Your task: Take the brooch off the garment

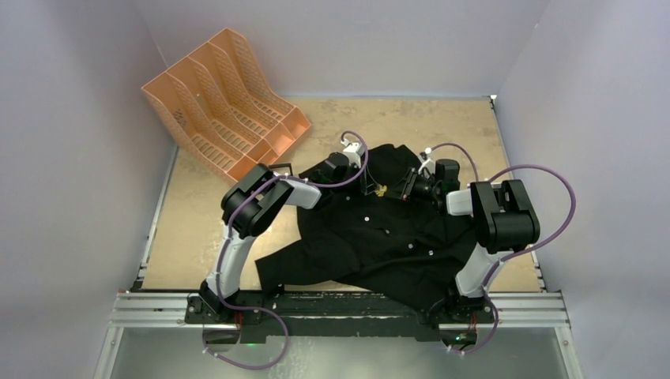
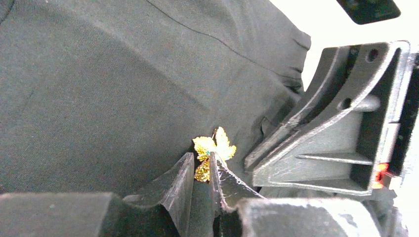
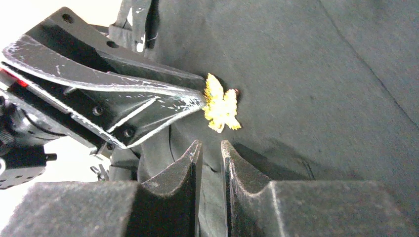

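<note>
On the table [image 1: 205, 229] lies one black shirt [image 1: 379, 237] with one gold brooch [image 1: 380, 190] on it. Two grippers meet there. The left gripper [image 2: 201, 159], almost shut, nips the brooch's edge. The right gripper [image 3: 211, 146] sits just beside the brooch, open a crack, holding nothing.

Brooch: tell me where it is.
In the top view the brooch is pinned high on the shirt, mid-table, at the tip of the left gripper, the right gripper just right of it.

In my top view the shirt [image 1: 379, 237] lies mid-frame on the table [image 1: 458, 126], with the file rack [image 1: 225, 103] at upper left. The brooch [image 1: 381, 190] sits on the shirt's upper part, between the left gripper [image 1: 367, 187] and the right gripper [image 1: 406, 188].
</note>
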### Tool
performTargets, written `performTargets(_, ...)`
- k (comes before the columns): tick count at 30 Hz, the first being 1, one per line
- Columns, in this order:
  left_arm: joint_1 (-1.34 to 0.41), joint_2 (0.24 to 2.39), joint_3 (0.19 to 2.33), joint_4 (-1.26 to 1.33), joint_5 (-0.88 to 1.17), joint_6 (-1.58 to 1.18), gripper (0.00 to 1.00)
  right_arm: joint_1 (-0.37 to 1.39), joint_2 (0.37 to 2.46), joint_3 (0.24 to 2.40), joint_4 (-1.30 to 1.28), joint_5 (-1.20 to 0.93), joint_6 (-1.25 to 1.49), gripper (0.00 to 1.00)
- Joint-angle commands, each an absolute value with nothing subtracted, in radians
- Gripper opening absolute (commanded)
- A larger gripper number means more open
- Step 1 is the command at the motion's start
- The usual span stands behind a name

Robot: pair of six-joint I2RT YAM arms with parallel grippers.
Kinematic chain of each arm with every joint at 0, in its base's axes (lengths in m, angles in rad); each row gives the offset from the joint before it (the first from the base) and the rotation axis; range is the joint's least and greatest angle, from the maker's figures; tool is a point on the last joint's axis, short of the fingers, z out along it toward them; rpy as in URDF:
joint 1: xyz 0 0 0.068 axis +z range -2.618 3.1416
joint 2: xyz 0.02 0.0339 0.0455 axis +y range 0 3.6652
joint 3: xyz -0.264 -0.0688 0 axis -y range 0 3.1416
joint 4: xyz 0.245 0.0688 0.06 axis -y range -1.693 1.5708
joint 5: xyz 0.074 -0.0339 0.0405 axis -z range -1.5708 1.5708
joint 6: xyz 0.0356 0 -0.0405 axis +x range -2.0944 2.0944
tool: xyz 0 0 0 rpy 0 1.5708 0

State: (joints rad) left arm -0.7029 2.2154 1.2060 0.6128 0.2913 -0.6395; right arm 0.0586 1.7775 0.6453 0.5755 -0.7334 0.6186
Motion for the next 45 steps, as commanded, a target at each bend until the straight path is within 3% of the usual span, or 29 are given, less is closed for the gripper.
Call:
performTargets(1,-0.706,2.135,1.188,0.47,0.187,-0.539,0.19,0.061,1.726,0.647,0.526,-0.676,0.591,0.24)
performTargets(9,-0.734,2.101,1.232,0.359,0.123,-0.47,0.23,0.061,1.729,0.653,0.512,-0.652,0.579,0.24)
performTargets(29,-0.794,2.124,1.314,0.183,-0.031,-0.36,0.14,0.061,1.743,0.657,0.532,-0.653,0.585,0.24)
performTargets(45,-0.801,2.14,1.324,0.176,-0.033,-0.359,0.14,0.062,1.704,0.648,0.633,-0.678,0.612,0.26)
